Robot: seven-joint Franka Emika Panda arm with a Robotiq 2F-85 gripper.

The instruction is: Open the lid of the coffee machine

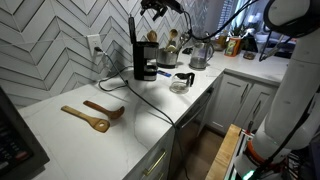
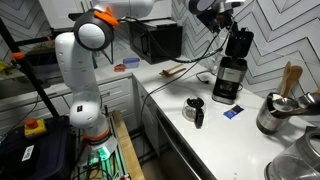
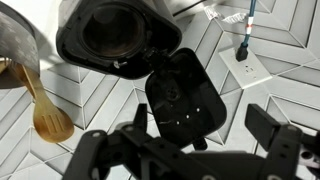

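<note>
The black coffee machine [image 1: 146,64] stands on the white counter by the tiled wall, and it shows in both exterior views [image 2: 229,80]. Its lid [image 1: 131,36] stands raised on its hinge, also seen in an exterior view [image 2: 240,43]. In the wrist view the lid [image 3: 185,95] is swung back, and the coffee machine's round basket opening [image 3: 108,30] is uncovered. My gripper [image 3: 200,122] is open and empty, hanging above the machine [image 1: 155,8] [image 2: 222,12] and touching nothing.
A glass carafe [image 1: 182,82] sits beside the machine. A glass kettle [image 1: 198,56] and a utensil pot [image 1: 172,48] stand behind. Wooden spoons [image 1: 88,117] lie on the counter. A wall outlet with a plugged-in cord [image 3: 243,62] is nearby. A microwave [image 2: 155,40] stands further along.
</note>
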